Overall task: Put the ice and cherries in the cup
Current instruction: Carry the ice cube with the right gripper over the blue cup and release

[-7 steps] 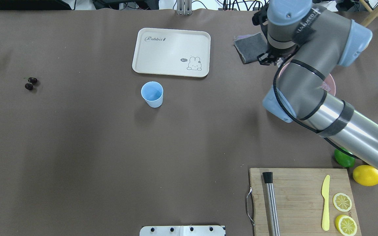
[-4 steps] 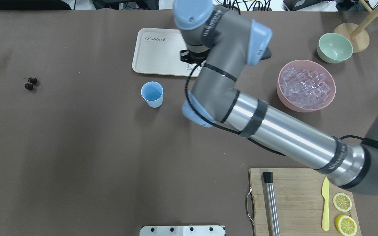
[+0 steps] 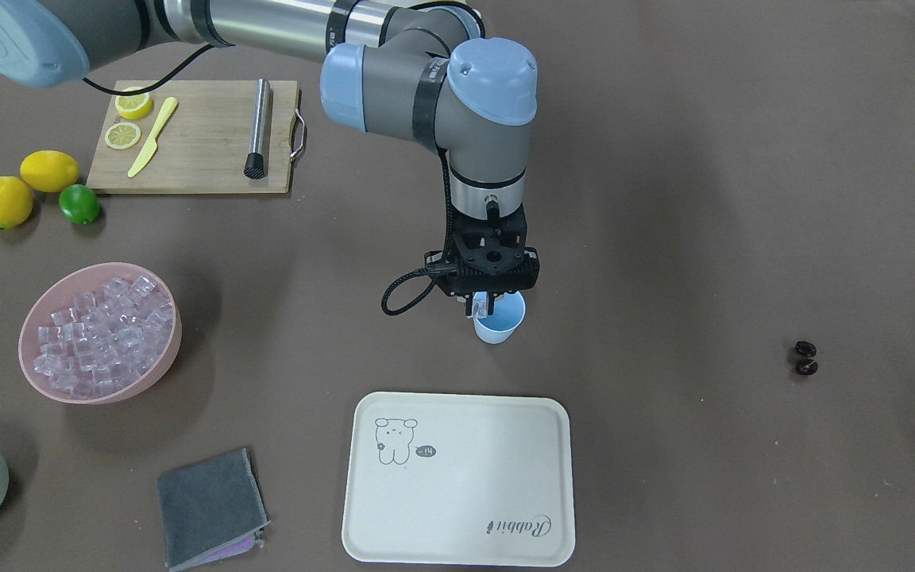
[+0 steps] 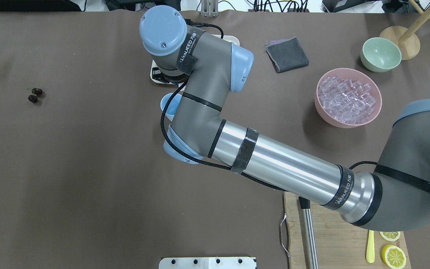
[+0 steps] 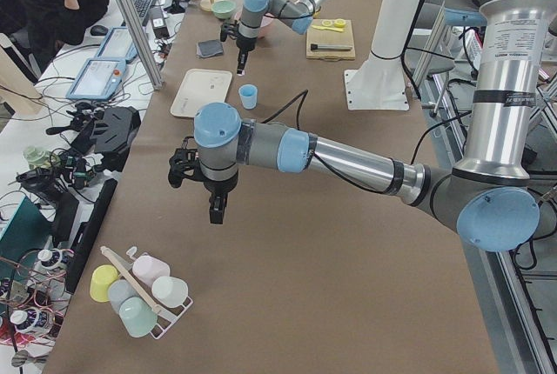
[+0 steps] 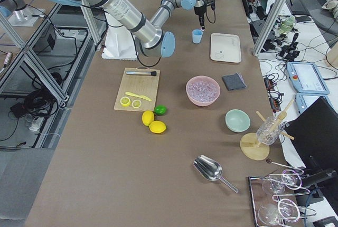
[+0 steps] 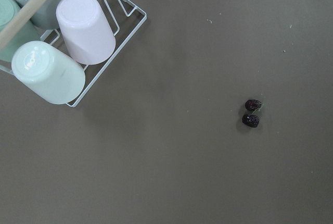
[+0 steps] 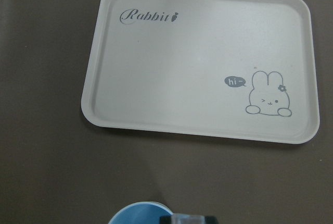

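A: What does the ice cube (image 3: 480, 310) ask of whatever holds it?

B: It looks hard, glassy and slick, and surely light. Pinched on two opposite flat faces it should sit firm. On an edge or corner I would expect it to squirt out. As far as the front view shows, the right tool (image 3: 486, 305) has its fingers drawn in narrowly on that one cube, at the edge of the cup's rim.

A: And the cup itself?

B: It is small, thin blue plastic, upright on the table (image 3: 664, 199), so likely light and easy to tip. I judge the drop should come centred over the rim without brushing the wall. Whether any ice already lies inside, I cannot see.

A: The cherries (image 3: 805, 357)?

B: Two dark, glossy ones lie close together, well apart from the cup, toward the robot's left. They are round and smooth and probably soft, so they would roll away or bruise under a hard squeeze. A gentle pinch across one fruit's middle seems safest, since the stem is too thin to make out.

A: Is the left tool (image 5: 216, 210) ready for them?

B: It hangs above the table, and its wrist camera looks down on the cherries. Whether its fingers are apart or together, I cannot tell.

A: And the supply?

B: The ice (image 3: 100, 334) fills the pink bowl (image 3: 136, 387) on the robot's right, well apart from the cup.
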Tool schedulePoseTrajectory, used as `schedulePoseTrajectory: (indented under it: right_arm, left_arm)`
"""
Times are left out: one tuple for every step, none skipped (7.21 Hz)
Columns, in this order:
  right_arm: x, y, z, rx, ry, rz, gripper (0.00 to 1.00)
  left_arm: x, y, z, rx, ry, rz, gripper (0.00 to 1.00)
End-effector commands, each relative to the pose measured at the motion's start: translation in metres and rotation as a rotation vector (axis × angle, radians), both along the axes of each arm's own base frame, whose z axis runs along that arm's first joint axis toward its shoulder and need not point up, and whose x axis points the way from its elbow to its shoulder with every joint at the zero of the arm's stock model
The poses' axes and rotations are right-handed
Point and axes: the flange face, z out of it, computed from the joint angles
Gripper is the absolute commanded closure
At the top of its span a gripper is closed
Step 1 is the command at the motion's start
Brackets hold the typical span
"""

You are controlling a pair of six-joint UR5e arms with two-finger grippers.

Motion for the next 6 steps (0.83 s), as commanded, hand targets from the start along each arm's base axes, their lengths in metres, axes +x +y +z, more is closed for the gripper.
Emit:
schedulePoseTrajectory:
  right_arm:
    - [-0.023,0.014,0.014,0.027,-0.047,-0.026,0.73]
    - [-0.032,0.025,0.016,0.031,-0.060,-0.039,0.72]
    - [-0.036,0.031,0.012,0.031,-0.080,-0.039,0.71]
    - [-0.037,0.032,0.014,0.028,-0.079,-0.039,0.64]
    - [-0.036,0.032,0.017,0.038,-0.075,-0.047,0.01]
    - [-0.027,0.023,0.017,0.043,-0.074,-0.042,0.01]
  left_arm:
    - [-0.002,0.002,0.001,-0.002,0.000,-0.003,0.02]
    - [-0.004,0.003,0.001,-0.002,0.000,-0.008,0.02]
    - [-0.005,0.003,0.002,-0.003,0.000,-0.010,0.02]
    - [-0.006,0.004,0.003,-0.005,0.000,-0.011,0.02]
    - [-0.006,0.004,0.003,-0.005,0.000,-0.011,0.02]
    - [-0.006,0.004,0.003,-0.005,0.000,-0.011,0.02]
